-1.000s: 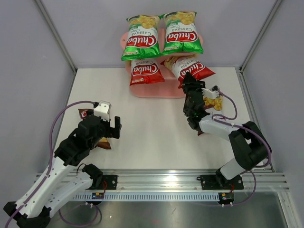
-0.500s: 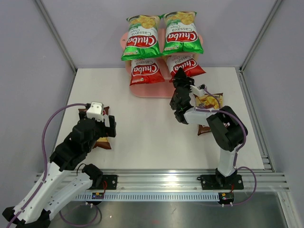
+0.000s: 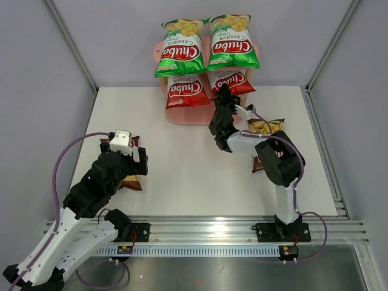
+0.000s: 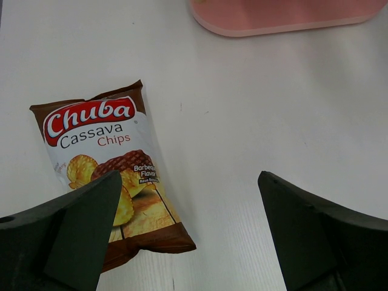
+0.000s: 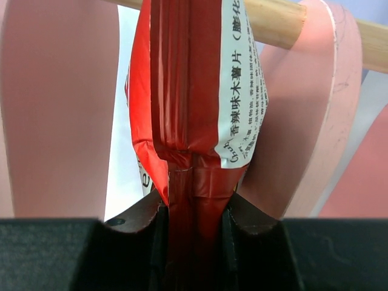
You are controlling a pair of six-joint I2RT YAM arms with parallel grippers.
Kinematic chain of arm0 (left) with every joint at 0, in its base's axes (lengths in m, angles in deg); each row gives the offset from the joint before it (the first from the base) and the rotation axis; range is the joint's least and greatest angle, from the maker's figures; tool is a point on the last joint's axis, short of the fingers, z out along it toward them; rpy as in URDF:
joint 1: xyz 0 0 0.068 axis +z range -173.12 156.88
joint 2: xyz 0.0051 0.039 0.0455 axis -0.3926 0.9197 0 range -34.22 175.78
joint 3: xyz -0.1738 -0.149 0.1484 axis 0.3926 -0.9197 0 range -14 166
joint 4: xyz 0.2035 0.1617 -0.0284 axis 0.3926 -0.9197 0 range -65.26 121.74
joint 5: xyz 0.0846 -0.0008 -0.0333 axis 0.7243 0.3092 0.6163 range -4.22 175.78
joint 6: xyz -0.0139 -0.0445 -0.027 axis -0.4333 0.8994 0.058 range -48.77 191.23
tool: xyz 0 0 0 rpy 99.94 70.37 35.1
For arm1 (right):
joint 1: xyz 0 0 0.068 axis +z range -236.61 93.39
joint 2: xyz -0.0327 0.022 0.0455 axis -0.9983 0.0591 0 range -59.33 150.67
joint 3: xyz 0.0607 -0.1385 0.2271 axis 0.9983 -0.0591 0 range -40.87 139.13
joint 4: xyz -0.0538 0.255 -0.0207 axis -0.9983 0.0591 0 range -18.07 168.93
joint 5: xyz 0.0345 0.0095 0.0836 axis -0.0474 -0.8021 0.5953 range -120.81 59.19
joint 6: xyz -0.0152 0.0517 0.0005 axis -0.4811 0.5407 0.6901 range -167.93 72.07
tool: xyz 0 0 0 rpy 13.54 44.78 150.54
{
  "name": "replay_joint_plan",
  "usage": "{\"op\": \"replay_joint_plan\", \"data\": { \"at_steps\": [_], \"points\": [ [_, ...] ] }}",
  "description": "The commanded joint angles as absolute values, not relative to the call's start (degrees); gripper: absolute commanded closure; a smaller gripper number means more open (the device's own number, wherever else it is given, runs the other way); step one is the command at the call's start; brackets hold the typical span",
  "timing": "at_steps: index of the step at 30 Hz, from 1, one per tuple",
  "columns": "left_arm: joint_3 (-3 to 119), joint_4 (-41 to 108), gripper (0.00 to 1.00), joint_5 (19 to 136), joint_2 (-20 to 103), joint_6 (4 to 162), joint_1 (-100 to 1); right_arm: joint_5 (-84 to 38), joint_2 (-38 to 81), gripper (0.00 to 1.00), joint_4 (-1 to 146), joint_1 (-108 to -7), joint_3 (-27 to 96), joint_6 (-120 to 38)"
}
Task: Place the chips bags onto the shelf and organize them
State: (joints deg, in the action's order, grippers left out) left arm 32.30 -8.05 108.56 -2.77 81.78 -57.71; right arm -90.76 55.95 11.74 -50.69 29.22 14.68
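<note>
The pink shelf [image 3: 193, 115] stands at the table's far edge. Two green chips bags [image 3: 179, 47] [image 3: 233, 41] lie on its top board. One red bag [image 3: 185, 91] rests on the middle board. Beside it is a second red bag [image 3: 233, 81], and my right gripper [image 3: 222, 103] is shut on its bottom seam. In the right wrist view that red bag [image 5: 194, 91] stands edge-on between pink boards [image 5: 60, 109], pinched at my right gripper [image 5: 194, 224]. My left gripper [image 4: 191, 236] hangs open over a brown bag [image 4: 106, 176], touching nothing. In the top view my left gripper [image 3: 138, 162] hides part of this bag [image 3: 130, 180].
Another brown bag [image 3: 267, 128] lies on the table right of my right arm, partly under its cable. A wooden shelf post [image 5: 273, 21] crosses behind the held bag. The shelf's bottom board [image 4: 285, 15] shows at the far edge of the left wrist view.
My right gripper has carried the red bag left and toward the shelf, so it now sits straighter beside the other red bag. The left arm drew back slightly, then held still.
</note>
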Motion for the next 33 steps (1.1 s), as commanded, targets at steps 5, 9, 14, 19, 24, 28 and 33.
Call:
{"op": "replay_joint_plan", "data": {
  "at_steps": [5,9,14,19,24,28,33],
  "points": [
    [32.1,-5.9,0.01,108.9,-3.2,82.0,-57.7,-100.2,59.1,0.91,15.0,-49.6,33.5,12.8],
    [32.0,-6.0,0.01,108.9,-3.3,82.0,-57.7,-100.3,61.7,0.90,13.8,-49.4,36.3,12.1],
    [31.8,-5.8,0.01,108.7,-3.3,82.0,-57.7,-99.3,63.5,0.87,11.9,-49.4,37.9,10.3],
    [31.8,-5.8,0.01,108.5,-3.1,82.0,-57.7,-97.6,61.8,0.68,8.4,-49.4,34.6,9.3],
    [31.8,-5.9,0.01,108.9,-3.1,82.0,-57.7,-96.1,59.2,0.44,6.2,-49.4,31.9,7.6],
    [31.9,-6.0,0.01,109.2,-3.0,82.0,-57.7,-94.7,57.3,0.32,5.5,-49.4,30.2,6.9],
    [31.8,-6.1,0.01,109.4,-2.6,82.1,-57.7,-93.0,55.3,0.13,3.8,-49.4,28.0,6.4]
  ]
}}
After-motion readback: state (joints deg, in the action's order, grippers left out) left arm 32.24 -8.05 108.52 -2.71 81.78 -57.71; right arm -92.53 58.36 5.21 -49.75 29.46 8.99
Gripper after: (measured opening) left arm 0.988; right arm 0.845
